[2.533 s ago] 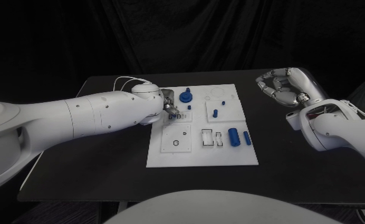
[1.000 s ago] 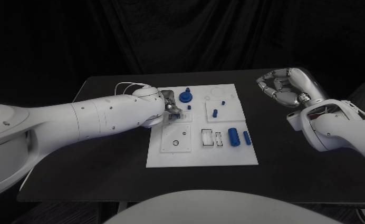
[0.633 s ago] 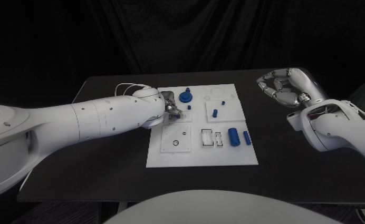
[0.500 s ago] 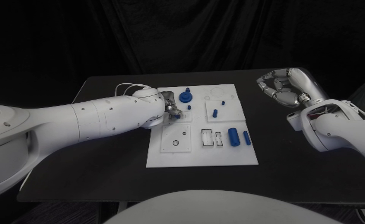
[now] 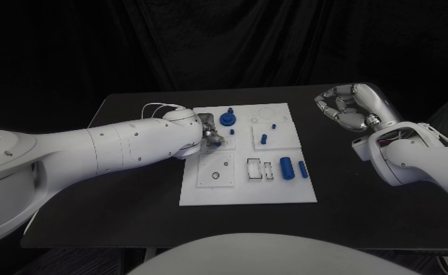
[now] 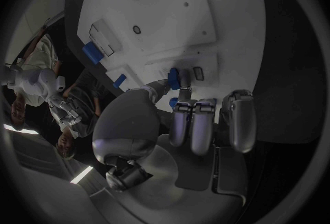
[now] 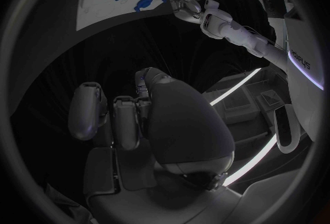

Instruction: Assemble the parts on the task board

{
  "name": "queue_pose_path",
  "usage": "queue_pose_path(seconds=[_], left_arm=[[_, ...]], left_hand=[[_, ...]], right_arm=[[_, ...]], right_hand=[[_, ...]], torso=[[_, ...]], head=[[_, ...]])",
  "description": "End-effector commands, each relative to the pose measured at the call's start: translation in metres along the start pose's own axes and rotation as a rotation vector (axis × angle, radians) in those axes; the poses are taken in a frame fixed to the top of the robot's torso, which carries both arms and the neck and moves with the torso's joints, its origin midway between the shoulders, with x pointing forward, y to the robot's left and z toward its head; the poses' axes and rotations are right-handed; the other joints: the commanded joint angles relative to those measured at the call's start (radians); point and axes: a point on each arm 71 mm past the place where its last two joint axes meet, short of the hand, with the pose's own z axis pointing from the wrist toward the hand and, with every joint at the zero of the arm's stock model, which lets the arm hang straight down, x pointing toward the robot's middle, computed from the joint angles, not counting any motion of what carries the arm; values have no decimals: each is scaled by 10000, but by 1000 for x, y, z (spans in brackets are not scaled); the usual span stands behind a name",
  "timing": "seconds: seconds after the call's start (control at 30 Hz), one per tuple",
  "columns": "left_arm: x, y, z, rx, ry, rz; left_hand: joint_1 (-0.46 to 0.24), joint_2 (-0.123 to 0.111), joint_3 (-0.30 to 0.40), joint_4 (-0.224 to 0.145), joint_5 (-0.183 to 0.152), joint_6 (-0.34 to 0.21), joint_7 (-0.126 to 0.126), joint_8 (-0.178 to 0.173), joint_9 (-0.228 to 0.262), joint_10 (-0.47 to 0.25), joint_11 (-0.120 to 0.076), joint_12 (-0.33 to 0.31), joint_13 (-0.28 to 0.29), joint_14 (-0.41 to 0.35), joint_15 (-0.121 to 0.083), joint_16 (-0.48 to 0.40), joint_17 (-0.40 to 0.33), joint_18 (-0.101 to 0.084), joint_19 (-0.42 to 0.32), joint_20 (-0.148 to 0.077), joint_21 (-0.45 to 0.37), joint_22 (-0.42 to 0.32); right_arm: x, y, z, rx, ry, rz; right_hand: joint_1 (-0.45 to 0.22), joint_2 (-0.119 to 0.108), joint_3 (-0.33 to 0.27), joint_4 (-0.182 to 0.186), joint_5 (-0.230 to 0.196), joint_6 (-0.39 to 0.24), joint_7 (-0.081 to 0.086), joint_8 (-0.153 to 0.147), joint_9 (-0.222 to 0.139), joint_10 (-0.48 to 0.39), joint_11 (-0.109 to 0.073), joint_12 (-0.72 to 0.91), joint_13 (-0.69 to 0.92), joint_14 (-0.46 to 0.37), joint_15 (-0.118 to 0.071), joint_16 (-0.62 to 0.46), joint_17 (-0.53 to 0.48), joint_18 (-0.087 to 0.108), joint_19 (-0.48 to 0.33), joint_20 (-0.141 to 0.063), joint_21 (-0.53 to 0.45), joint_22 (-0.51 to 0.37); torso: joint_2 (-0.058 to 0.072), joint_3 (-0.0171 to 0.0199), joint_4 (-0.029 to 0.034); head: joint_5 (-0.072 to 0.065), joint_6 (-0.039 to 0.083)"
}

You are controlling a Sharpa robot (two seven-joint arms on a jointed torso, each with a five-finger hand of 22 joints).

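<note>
The white task board (image 5: 247,187) lies in the middle of the black counter (image 5: 131,204). On its right side lie a blue cylinder (image 5: 287,168), a thinner blue pin (image 5: 302,169) just beside it and a small blue peg (image 5: 264,138) farther back; a round blue part (image 5: 228,118) stands near the far left corner. The left hand (image 5: 210,134) rests over the board's left edge, fingertips (image 6: 184,107) pinching a small blue part (image 6: 174,78). The right hand (image 5: 344,108) hangs well off to the right above the counter, fingers curled in on nothing.

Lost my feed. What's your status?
Left hand pinching a small blue part over the task board. Right hand curled, empty, off the board. Nothing obstructing.
</note>
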Motion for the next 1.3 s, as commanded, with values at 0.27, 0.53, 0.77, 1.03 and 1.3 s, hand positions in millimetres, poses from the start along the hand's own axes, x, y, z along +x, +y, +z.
queue_pose_path(seconds=[0.27,0.53,0.77,1.03,1.3], left_arm=[[6,1,2,31,229,3],[8,3,3,46,304,10],[10,3,2,91,372,25],[10,3,2,189,273,-47],[9,4,2,290,87,-162]], left_hand=[[-509,114,-934,580,-1422,18,96,-388,87,1038,18,36,2634,1039,36,27,2635,71,-110,62,-141,411],[84,294,-1026,258,-278,99,42,-528,203,1038,-20,36,2634,1039,12,27,2635,69,-75,48,-153,475],[723,256,-417,-411,868,104,-8,-616,357,1038,-73,36,2634,1039,-35,27,2635,61,-42,5,-161,534],[736,184,-180,-551,1098,128,-8,-628,424,1038,-77,36,2634,1039,-37,27,2635,55,-23,2,-157,566],[574,215,-12,-520,693,187,-18,-642,520,1038,-81,36,2634,1039,-36,27,2635,55,-17,5,-172,586]], right_arm=[[1,-2,0,205,103,23],[1,-2,0,228,131,29],[2,-2,0,244,156,36],[2,-2,0,265,169,36],[3,-2,1,283,193,40]], right_hand=[[43,-64,56,15,59,-50,-11,45,-11,-34,-3,-43,572,598,-69,-29,1660,29,7,2,-37,1665],[38,-69,57,16,59,-52,-11,48,-12,-34,-3,-43,570,598,-68,-31,1658,28,8,2,-36,1665],[32,-74,59,16,58,-55,-10,53,-12,-34,-2,-44,567,597,-68,-33,1656,28,10,2,-35,1666],[32,-74,59,16,58,-55,-10,53,-12,-34,-2,-44,567,597,-68,-33,1656,28,10,2,-35,1666],[33,-75,68,10,61,-59,-12,59,-13,-24,-3,-41,573,594,-68,-42,1647,31,5,2,-49,1661]], torso=[[4,1,-3],[0,1,-5],[1,1,-7],[2,1,-3],[-3,1,-6]], head=[[-2,-1],[2,-1],[23,-1],[30,-1],[44,-1]])
